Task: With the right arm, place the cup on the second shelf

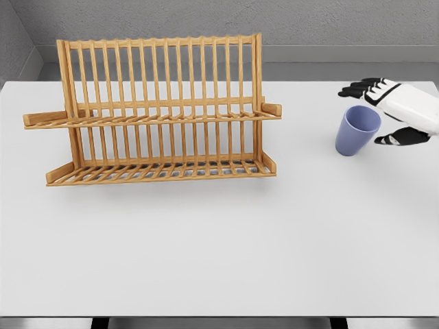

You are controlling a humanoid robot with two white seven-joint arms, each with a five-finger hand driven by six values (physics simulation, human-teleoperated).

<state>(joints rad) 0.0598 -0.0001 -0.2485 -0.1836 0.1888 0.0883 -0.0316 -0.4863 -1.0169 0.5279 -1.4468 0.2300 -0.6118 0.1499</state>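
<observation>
Cup (357, 130) beside open right robot hand (392, 113), seemingly apart

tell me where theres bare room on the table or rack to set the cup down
Both shelves of the slatted wooden dish rack are bare. The white table is free in front of the rack and between the rack and the blue plastic cup. It is crowded only at the far right, where the right hand flanks the cup.

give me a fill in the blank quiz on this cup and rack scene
1. The cup is colored ____.
2. The wooden rack stands to the ____ of the cup.
3. The right hand is beside the cup with fingers ____.
4. Both shelves of the rack hold ____ dishes.

Missing words: blue; left; open; no
</observation>
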